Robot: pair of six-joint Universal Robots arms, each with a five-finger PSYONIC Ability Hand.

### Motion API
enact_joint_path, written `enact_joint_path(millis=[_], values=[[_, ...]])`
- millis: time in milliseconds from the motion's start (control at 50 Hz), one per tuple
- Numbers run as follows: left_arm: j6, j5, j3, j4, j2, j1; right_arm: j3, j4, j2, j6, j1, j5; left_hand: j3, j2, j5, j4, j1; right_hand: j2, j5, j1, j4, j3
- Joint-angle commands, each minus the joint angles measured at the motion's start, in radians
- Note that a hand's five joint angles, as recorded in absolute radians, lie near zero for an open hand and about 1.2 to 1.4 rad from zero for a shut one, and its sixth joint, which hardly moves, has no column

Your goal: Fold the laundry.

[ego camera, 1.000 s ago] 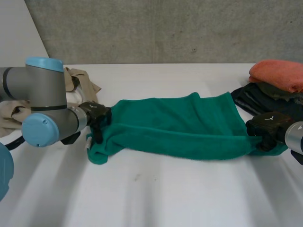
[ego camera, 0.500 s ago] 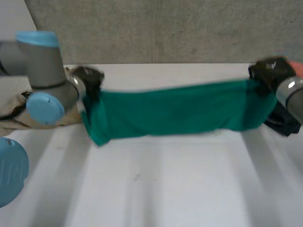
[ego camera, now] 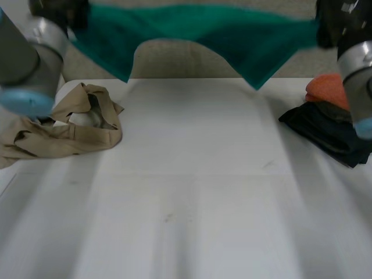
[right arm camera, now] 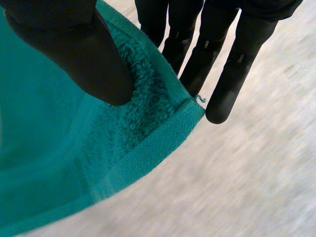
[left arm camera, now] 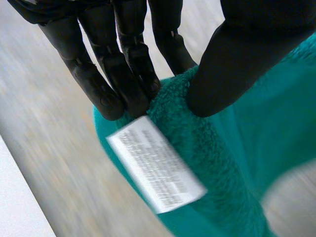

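Note:
A green towel [ego camera: 197, 32] hangs stretched between my two hands high above the white table [ego camera: 186, 192]. My left hand [ego camera: 58, 9] pinches one end of it; in the left wrist view the fingers [left arm camera: 123, 84] and thumb [left arm camera: 232, 64] clamp a corner of the green towel [left arm camera: 207, 163] beside its white label [left arm camera: 155, 170]. At the other end my right hand [ego camera: 337, 20] holds on; in the right wrist view the thumb [right arm camera: 74, 54] and fingers [right arm camera: 207, 49] pinch the hemmed corner of the green towel [right arm camera: 98, 148]. The towel's lower edge sags in points.
A crumpled beige garment [ego camera: 64, 125] lies at the table's left. At the right sits a stack with an orange cloth [ego camera: 328, 90] on dark folded clothes [ego camera: 325, 131]. A grey wall [ego camera: 174, 61] stands behind the table.
Both hands have risen from table level, lifting the green towel off the table into the air and pulling it taut between them.

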Motion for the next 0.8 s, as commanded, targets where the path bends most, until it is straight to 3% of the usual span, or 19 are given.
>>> enact_joint_path(millis=[20, 160, 320, 480, 540, 580, 680, 800], values=[[0.006, -0.014, -0.313, -0.016, -0.059, 0.020, 0.224, 0.074, 0.024, -0.042, -0.034, -0.029, 0.207, 0.200, 0.238, 0.203, 0.240, 0.220, 0.204, 0.263, 0.199, 0.207], [0.018, 0.016, -0.493, -0.047, -0.070, 0.034, 0.398, 0.175, 0.027, -0.131, -0.060, -0.066, 0.207, 0.200, 0.238, 0.203, 0.240, 0.220, 0.204, 0.263, 0.199, 0.207], [0.127, 0.050, -0.653, -0.222, 0.066, 0.032, 0.492, 0.457, -0.060, -0.271, -0.115, -0.086, 0.207, 0.200, 0.238, 0.203, 0.240, 0.220, 0.204, 0.263, 0.199, 0.207], [0.274, 0.052, -0.837, -0.628, 0.268, 0.044, 0.611, 1.031, -0.278, -0.709, -0.249, -0.052, 0.207, 0.200, 0.238, 0.203, 0.240, 0.220, 0.204, 0.263, 0.199, 0.207], [0.337, 0.052, -0.889, -0.719, 0.307, 0.046, 0.651, 1.130, -0.316, -0.809, -0.278, -0.050, 0.207, 0.200, 0.238, 0.203, 0.240, 0.220, 0.204, 0.263, 0.199, 0.207], [0.386, 0.053, -0.927, -0.757, 0.325, 0.055, 0.679, 1.139, -0.342, -0.871, -0.298, -0.056, 0.207, 0.200, 0.238, 0.203, 0.240, 0.220, 0.204, 0.263, 0.199, 0.207], [0.437, 0.046, -0.941, -0.719, 0.309, 0.060, 0.674, 1.096, -0.318, -0.865, -0.300, -0.061, 0.207, 0.200, 0.238, 0.203, 0.240, 0.220, 0.204, 0.263, 0.199, 0.207], [0.409, 0.038, -0.793, -0.632, 0.226, 0.028, 0.587, 0.946, -0.237, -0.720, -0.278, -0.069, 0.207, 0.200, 0.238, 0.203, 0.240, 0.220, 0.204, 0.263, 0.199, 0.207]])
